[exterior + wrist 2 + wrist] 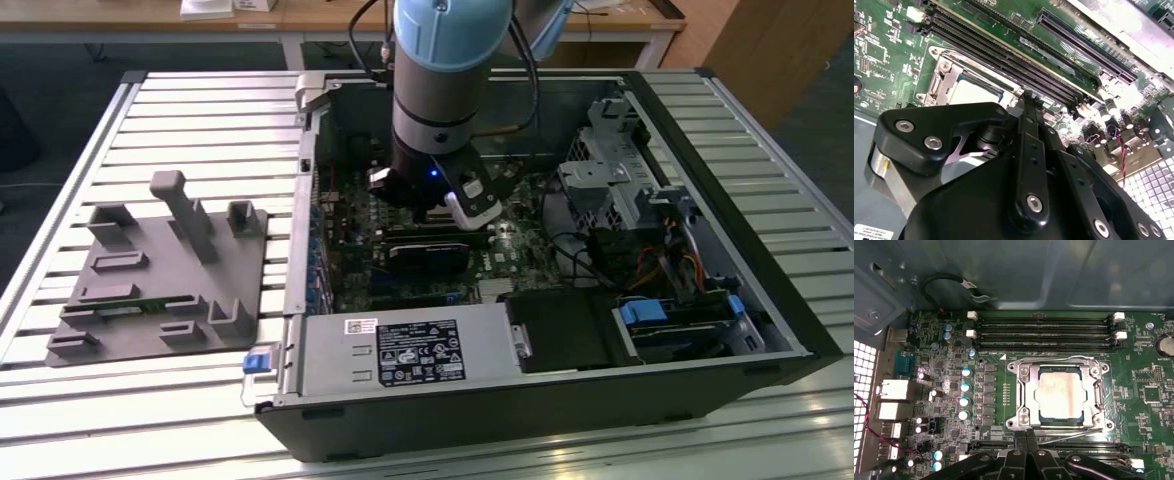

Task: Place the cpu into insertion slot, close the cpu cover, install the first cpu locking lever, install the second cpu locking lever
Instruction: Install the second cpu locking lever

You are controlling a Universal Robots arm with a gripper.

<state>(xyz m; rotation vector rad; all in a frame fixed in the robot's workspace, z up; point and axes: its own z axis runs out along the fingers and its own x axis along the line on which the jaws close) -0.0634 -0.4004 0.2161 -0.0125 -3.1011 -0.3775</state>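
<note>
One cpu (1060,396) lies flat in the one insertion slot (1026,424) on the green motherboard (1146,405), its grey face showing through the square window of the single cpu cover (1024,390), which lies closed down over the slot. Two thin wire locking levers run along the cover's edges: one (1054,361) on the side toward the memory slots, one (1074,433) on the side toward the gripper. The gripper (1026,432) hovers at the slot's edge, its two black fingers (1021,440) pressed together with no gap and nothing between them, their tips just beside the nearer lever. Beyond the slot run four long dark memory slots (1044,330) in a row, with white clips at their ends. In the exterior view, the arm (447,70) reaches straight down into the one open computer case (534,400), and a grey fixture tray (147,280) sits on the slatted table (80,420) beside the case.
</note>
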